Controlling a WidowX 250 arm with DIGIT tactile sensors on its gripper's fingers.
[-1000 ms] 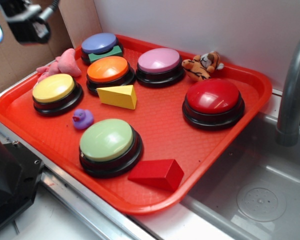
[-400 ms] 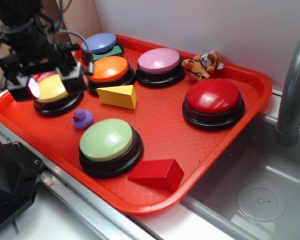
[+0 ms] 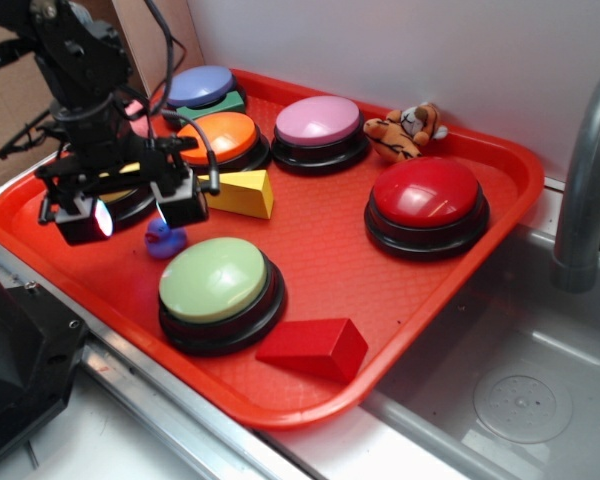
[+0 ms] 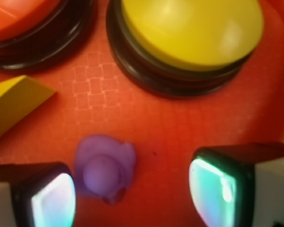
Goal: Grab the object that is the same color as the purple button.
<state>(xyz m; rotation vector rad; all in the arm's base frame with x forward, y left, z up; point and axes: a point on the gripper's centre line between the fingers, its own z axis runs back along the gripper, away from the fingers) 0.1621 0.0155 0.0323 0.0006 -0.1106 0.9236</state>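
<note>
Moving in fast: gripper (image 3: 130, 213) went from far back corner, over yellow button (image 4: 191, 30), down to little purple duck (image 3: 164, 238). Fingers spread wide apart, holding nothing. Duck sat on red tray (image 3: 330, 260) between yellow wedge (image 3: 238, 193) and green button (image 3: 215, 280), nearer left finger (image 4: 52, 198), not centred. Pinkish-purple button (image 3: 318, 120) gave matching colour. Grab looked close; small shift needed first.

The red tray (image 3: 460, 300) is plastic with a fine grid texture. The purple duck (image 4: 104, 168) looks like smooth, matt rubber. The purple button (image 3: 318, 119) has a glossy plastic dome. The tiger toy (image 3: 405, 131) is plush cloth. The sink (image 3: 520, 380) is smooth grey plastic.
</note>
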